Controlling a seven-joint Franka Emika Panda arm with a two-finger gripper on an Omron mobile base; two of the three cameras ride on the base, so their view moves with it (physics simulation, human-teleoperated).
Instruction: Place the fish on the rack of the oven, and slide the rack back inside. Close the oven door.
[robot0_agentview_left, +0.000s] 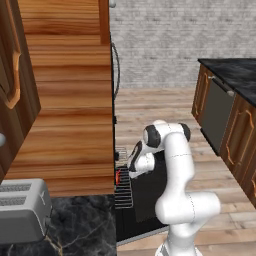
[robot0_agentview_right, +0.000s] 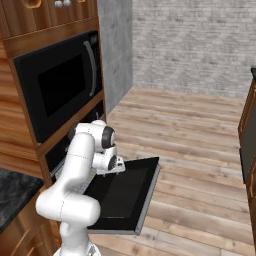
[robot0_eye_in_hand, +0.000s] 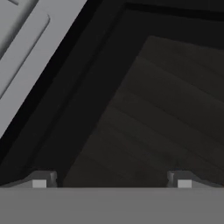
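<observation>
The black oven door (robot0_agentview_left: 146, 199) hangs open and flat, its dark window (robot0_agentview_right: 126, 192) facing up and its silver bar handle (robot0_agentview_right: 150, 196) along the outer edge. The silver wire rack (robot0_agentview_left: 124, 192) sticks out of the oven (robot0_agentview_right: 59, 156) over the door. The small red-orange fish (robot0_agentview_left: 118, 176) lies on the rack near the cavity mouth. My gripper (robot0_agentview_left: 132, 166) hovers just right of the fish, above the door, open and empty. Its two fingertips (robot0_eye_in_hand: 39, 182) stand wide apart over the door's dark glass (robot0_eye_in_hand: 157, 109). My arm hides the rack in the right base view.
A black microwave (robot0_agentview_right: 60, 82) with a curved handle sits above the oven in the wood cabinetry. A grey toaster (robot0_agentview_left: 22, 210) stands on the dark marble counter (robot0_agentview_left: 80, 227) at lower left. Cabinets and a dishwasher (robot0_agentview_left: 217, 112) line the far right across the wooden floor.
</observation>
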